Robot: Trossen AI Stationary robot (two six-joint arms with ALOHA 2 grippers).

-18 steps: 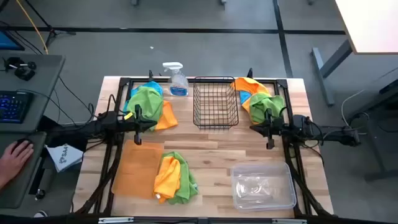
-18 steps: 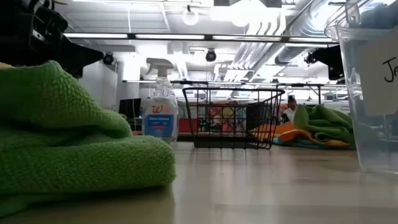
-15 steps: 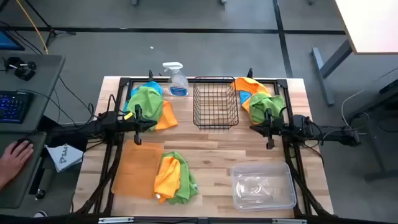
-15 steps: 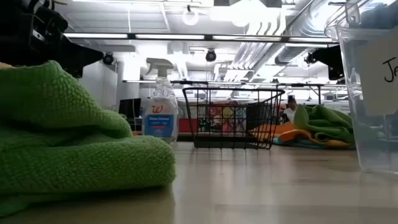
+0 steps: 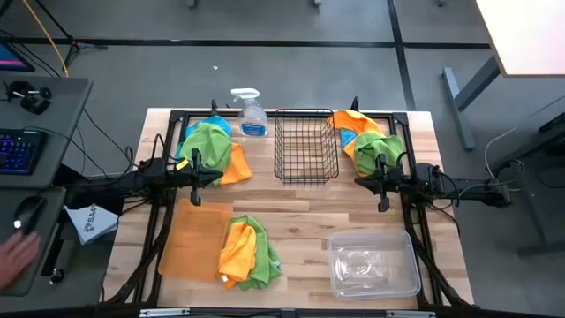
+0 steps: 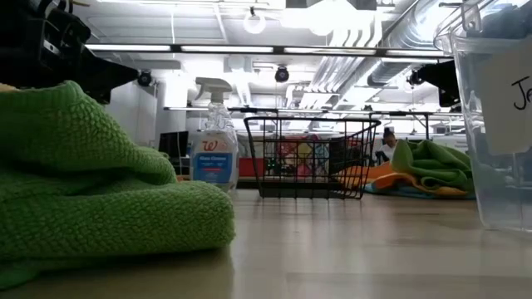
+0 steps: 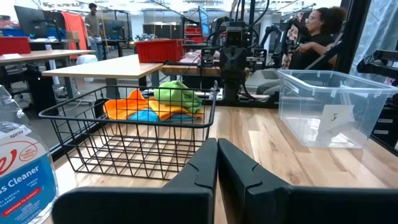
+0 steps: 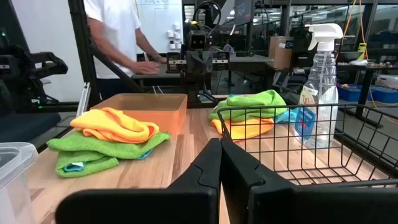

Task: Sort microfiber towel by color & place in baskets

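Three heaps of microfiber towels lie on the table: green over orange and blue at the far left [image 5: 212,150], orange, green and blue at the far right [image 5: 366,137], and orange on green at the near middle [image 5: 247,252]. The black wire basket [image 5: 305,146] stands between the far heaps. The clear bin [image 5: 372,263] sits near right, and the orange tray [image 5: 192,243] near left. My left gripper [image 5: 212,173] hovers level beside the left heap, shut [image 7: 217,163]. My right gripper [image 5: 364,181] hovers near the right heap, shut [image 8: 219,163]. Each points at the other.
A clear spray bottle with blue label [image 5: 250,113] stands at the far edge, left of the wire basket. A dark frame runs along the table's far edge and sides. Bare wood lies between the grippers. A person's hand [image 5: 13,252] rests at a desk left of the table.
Both arms and all towels have kept still. The person's hand at the desk left of the table has slid off the mouse toward the near side.
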